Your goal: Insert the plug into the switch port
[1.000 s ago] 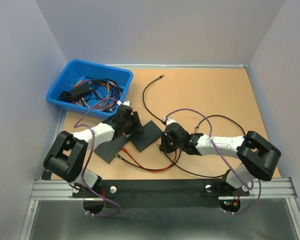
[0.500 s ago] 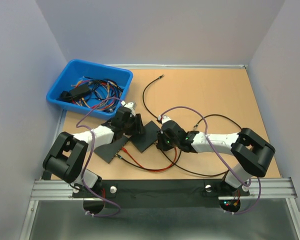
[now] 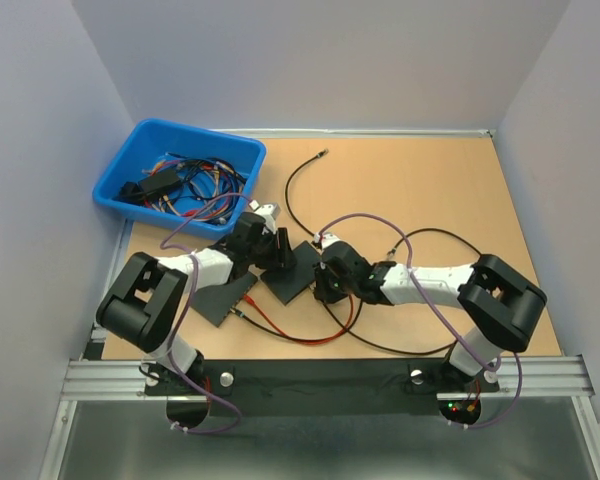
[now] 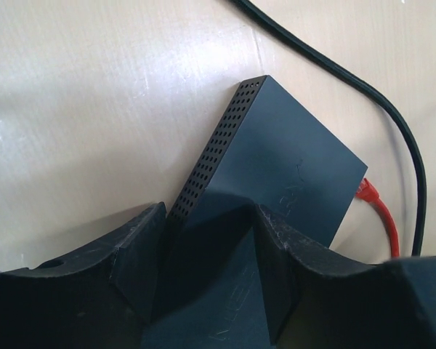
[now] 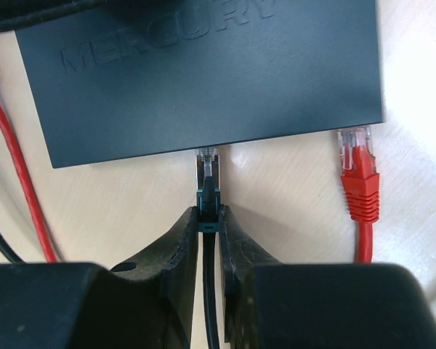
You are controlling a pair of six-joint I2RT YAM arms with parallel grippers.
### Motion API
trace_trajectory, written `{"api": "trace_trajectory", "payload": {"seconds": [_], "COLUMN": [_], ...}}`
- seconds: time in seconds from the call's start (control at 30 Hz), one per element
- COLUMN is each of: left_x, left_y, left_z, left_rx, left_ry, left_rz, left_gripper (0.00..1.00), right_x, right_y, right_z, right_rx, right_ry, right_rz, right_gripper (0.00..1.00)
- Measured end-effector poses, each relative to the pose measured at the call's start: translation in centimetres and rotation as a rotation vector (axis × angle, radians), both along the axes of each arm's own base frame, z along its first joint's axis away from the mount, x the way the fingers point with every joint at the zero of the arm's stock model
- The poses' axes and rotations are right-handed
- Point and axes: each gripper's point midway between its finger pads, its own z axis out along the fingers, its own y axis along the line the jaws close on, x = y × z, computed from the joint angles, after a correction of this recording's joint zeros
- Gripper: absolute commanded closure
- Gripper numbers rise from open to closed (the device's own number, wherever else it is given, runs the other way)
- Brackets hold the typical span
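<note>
**Top view.** Switch (image 3: pixel 298 272) at mid-table (image 3: pixel 430 180), flanked by the left end effector (image 3: pixel 279 249) and right end effector (image 3: pixel 326 284). Bin (image 3: pixel 130 165) of cables at far left.

**Left wrist view.** Left end effector (image 4: pixel 207 222) about half open, fingers (image 4: pixel 134 247) around the edge of the switch (image 4: pixel 283 167), which looks tilted.

**Right wrist view.** Right end effector (image 5: pixel 208 218) nearly closed, pinching the plug (image 5: pixel 208 174) by its boot. Tip at the switch (image 5: pixel 203 73) edge, not visibly seated; port hidden. Red plug (image 5: pixel 357 174) lies loose just to the right.

**Hazards, as judged.** A tip off the port line would jam against the housing. A push could slide the switch if the brace slips. The plug may pivot in so thin a pinch.
</note>
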Motion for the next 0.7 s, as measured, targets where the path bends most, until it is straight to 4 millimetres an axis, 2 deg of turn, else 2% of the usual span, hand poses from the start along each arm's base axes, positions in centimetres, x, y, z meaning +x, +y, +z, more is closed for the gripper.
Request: {"api": "trace_trajectory", "payload": {"seconds": [0.4,0.7], "left_x": [1.3,1.5], "left_y": [-1.9,-2.1], "left_z": [-0.1,-0.1], "left_rx": [-0.058,-0.066], "left_ry": [-0.030,-0.034], "left_rz": [-0.053,-0.056], "left_gripper": [0.41,0.44], "right_x": [0.1,0.6], "right_y": [-0.4,-1.2], "right_z": [-0.6,-0.3], "right_rx": [-0.053,-0.092], "right_ry": [-0.020,-0.064], "right_rz": [0.046,0.026], "right_gripper": [1.00,1.00]}}
